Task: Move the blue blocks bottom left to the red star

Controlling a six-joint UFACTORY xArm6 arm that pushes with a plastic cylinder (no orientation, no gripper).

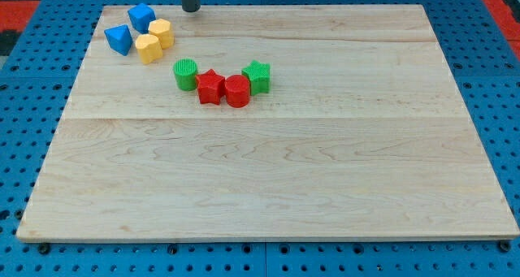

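Pale wooden board [268, 188] carries faceted blue blocks [130, 29].

Robotics lab bench, wooden board [268, 171] on blue perforated tabletop [32, 58], red border [500, 1]

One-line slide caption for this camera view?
My tip at the view's top, right of the blue cube and blue block; red star mid-board.

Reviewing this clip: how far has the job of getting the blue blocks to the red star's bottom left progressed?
Nothing looks done. Both blue blocks, the blue cube and the other blue block, sit near the view's top left beside two yellow blocks, well away from the red star. In hand: my tip rests at the board's top edge, right of the blue cube, touching no block. Left: pushing both down beside the star.
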